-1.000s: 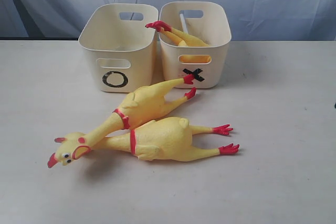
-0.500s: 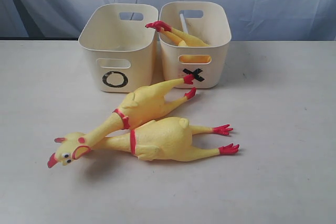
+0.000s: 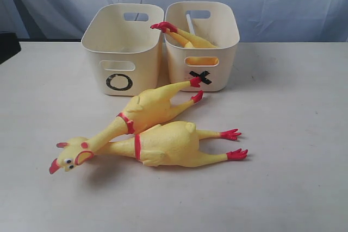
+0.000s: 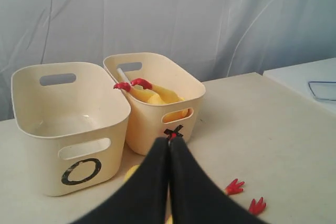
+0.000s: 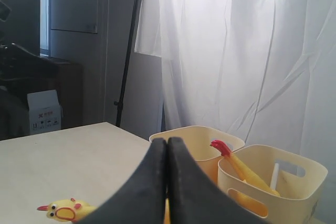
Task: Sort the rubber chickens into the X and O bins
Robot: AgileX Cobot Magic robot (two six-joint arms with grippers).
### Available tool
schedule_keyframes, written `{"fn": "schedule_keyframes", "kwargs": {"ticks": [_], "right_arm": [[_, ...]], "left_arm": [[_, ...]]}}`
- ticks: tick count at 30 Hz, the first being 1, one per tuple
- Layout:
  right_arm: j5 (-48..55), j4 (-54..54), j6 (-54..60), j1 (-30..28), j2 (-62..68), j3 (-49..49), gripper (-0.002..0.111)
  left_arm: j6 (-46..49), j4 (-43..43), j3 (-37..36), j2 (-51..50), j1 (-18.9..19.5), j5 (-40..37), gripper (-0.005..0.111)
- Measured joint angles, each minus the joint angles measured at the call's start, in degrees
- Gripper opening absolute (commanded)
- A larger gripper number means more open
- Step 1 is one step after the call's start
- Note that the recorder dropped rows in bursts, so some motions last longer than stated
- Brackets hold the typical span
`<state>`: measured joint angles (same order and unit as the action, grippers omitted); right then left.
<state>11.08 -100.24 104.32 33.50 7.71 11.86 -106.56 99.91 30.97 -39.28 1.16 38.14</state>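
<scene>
Two cream bins stand side by side at the back, the O bin (image 3: 122,47) on the left and the X bin (image 3: 202,52) on the right. One rubber chicken (image 3: 187,37) lies in the X bin with its red feet over the rim. Two more lie on the table in front. One (image 3: 145,110) lies slantwise with its head (image 3: 68,158) at the front left; the other (image 3: 168,144) lies beside it, feet to the right. My left gripper (image 4: 169,141) is shut and empty, above these chickens and facing the bins. My right gripper (image 5: 167,141) is shut and empty too.
A dark shape (image 3: 7,46) pokes in at the left edge of the exterior view. A white stick (image 4: 122,74) leans inside the X bin. Grey cloth hangs behind the table. A second white surface (image 4: 310,77) lies off to one side in the left wrist view.
The dark shape at the left edge of the exterior view has newly come into view. The chickens and bins have not moved.
</scene>
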Motion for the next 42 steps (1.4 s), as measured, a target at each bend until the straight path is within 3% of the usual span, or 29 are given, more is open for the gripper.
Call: {"fn": "schedule_keyframes", "kwargs": {"ticks": [15, 20, 23, 34, 42], "right_arm": [[0.0, 0.0, 0.0, 0.0, 0.0, 0.0, -0.001], [0.2, 0.0, 0.0, 0.0, 0.0, 0.0, -0.001], [0.2, 0.0, 0.0, 0.0, 0.0, 0.0, -0.001], [0.4, 0.0, -0.1, 0.0, 0.0, 0.0, -0.001], [0.4, 0.0, -0.1, 0.0, 0.0, 0.0, -0.001]], "left_arm": [[3.3, 0.1, 5.8, -18.5, 0.0, 2.9, 0.011], [6.9, 0.2, 5.8, -24.9, -0.7, 5.7, 0.021], [8.1, 0.2, 5.8, -28.4, -3.8, 4.2, 0.021], [8.0, 0.4, 5.8, -33.3, -20.7, -15.7, 0.02], [4.2, 0.3, 5.8, -33.4, -26.5, -25.3, 0.018]]}}
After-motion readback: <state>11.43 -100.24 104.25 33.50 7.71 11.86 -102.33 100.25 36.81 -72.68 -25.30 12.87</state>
